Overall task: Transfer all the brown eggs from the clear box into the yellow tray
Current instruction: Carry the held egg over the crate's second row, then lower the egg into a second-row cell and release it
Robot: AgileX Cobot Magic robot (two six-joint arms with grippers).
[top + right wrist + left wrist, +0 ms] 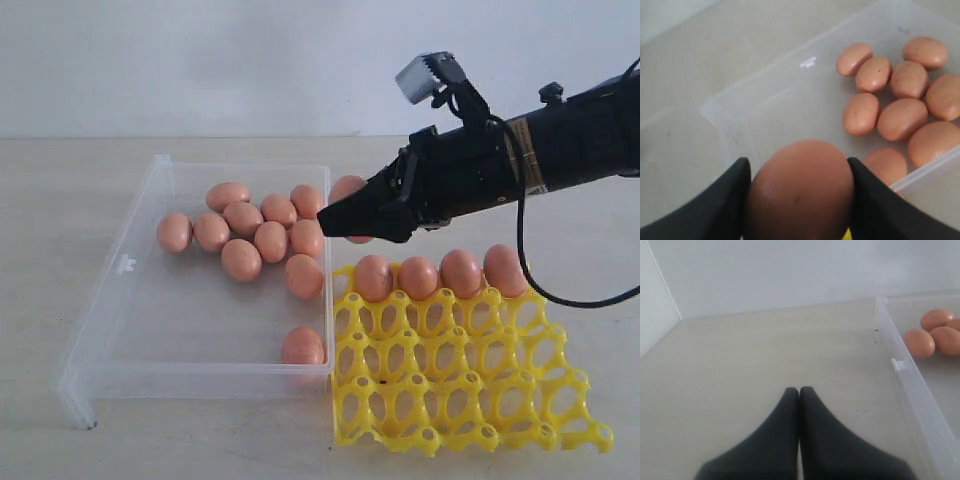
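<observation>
I hold right gripper (338, 222) clamped on one brown egg (800, 192), near the clear box (190, 330) at its 2 o'clock corner | left gripper (799, 391) pressed together over bare table (740, 355) | eleven eggs (270, 241) in box, four along yellow tray (470, 400) edge at 12 o'clock

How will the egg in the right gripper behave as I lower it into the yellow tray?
The egg looks smooth, pinched only at its sides by the right gripper, so it may slip if jolted. Its shell is probably brittle; squeezing harder risks cracking. Released into a yellow tray cup, it should settle, not roll, like the four eggs there.
</observation>
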